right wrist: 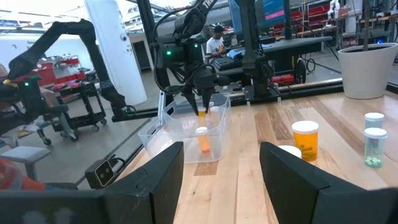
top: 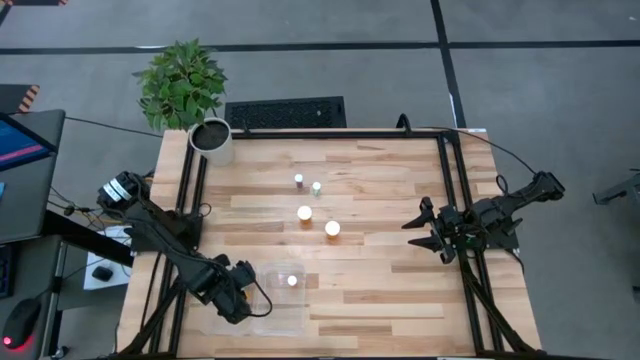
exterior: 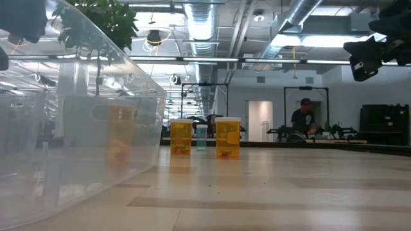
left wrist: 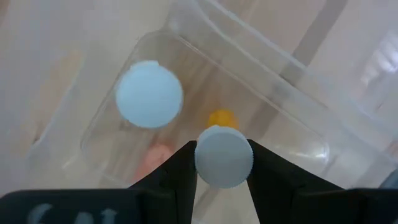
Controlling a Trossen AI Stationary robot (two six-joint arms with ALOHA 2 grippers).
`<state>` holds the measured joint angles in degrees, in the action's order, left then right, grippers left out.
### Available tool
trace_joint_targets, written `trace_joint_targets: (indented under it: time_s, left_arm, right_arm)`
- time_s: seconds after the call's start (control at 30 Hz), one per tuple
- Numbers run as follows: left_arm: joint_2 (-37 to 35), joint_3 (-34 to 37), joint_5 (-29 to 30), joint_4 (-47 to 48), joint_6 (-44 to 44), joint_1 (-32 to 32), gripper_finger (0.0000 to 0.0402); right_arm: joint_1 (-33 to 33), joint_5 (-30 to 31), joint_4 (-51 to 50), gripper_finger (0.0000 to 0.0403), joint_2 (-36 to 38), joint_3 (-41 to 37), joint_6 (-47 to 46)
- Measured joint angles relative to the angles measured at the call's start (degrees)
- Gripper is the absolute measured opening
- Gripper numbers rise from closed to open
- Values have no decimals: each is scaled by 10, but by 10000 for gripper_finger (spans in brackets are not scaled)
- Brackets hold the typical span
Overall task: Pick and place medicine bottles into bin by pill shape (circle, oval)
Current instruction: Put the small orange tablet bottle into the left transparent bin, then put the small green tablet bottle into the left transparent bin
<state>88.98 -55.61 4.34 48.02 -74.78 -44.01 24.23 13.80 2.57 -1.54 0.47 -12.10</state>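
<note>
left wrist view: left pincer narrow, clamping white-capped bottle over bin; right pincer wide, empty.

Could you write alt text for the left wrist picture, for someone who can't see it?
The left hand grips a white-capped bottle between its two dark fingers, held over the clear bin. Another white-capped bottle already stands inside the bin, on a pale wooden table.

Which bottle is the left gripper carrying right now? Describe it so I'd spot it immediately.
Start at the clear bin at the table's near-left edge. The left gripper hangs over it, shut on a white-capped orange bottle, the only one held in the air; a second bottle already stands inside.
</note>
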Motion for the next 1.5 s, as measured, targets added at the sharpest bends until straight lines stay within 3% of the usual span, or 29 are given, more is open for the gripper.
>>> trace_joint_targets:
  time_s: [0.33,1.27,1.5]
  left_arm:
    - [0,0,0,-5,2,0,119]
    - [-9,-1,8,-13,4,0,244]
    - [-10,-32,8,13,11,1,254]
  right_arm:
    - [0,0,0,226,0,0,0]
    - [0,0,0,226,0,0,0]
    - [0,0,0,226,0,0,0]
